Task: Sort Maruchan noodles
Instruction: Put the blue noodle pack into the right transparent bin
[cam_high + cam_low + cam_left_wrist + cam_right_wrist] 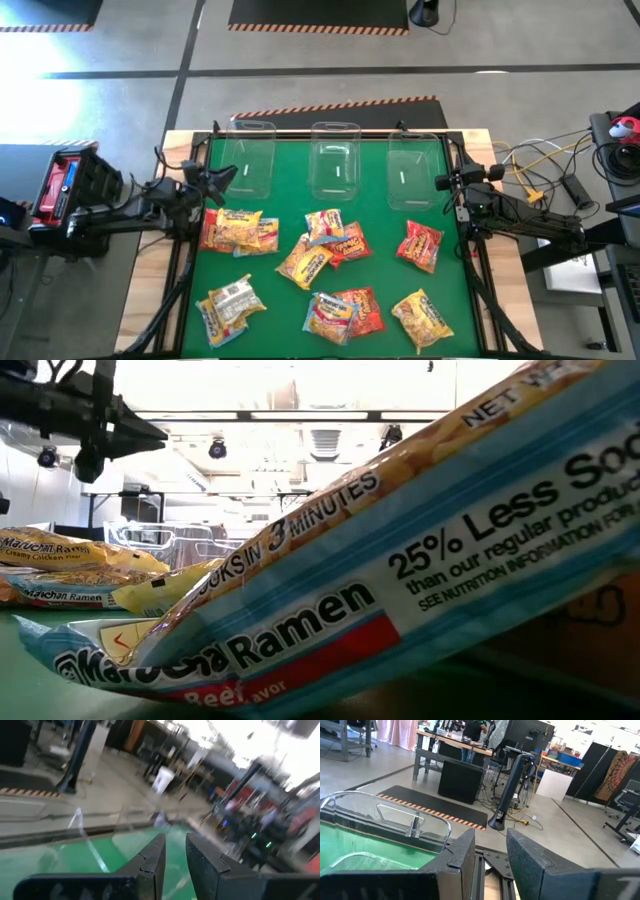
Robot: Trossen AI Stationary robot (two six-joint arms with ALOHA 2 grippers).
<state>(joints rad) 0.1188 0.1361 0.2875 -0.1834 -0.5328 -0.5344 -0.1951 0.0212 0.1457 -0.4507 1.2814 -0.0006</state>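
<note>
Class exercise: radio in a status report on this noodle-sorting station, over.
Left gripper and right gripper both empty, slightly open, near the bins' ends. Noodle packets unsorted on the green mat. Three clear bins empty. Nothing obstructing.

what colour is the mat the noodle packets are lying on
Green mat; the high view shows it best.

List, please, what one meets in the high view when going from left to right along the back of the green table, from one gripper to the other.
left gripper → left clear bin → middle clear bin → right clear bin → right gripper
</note>
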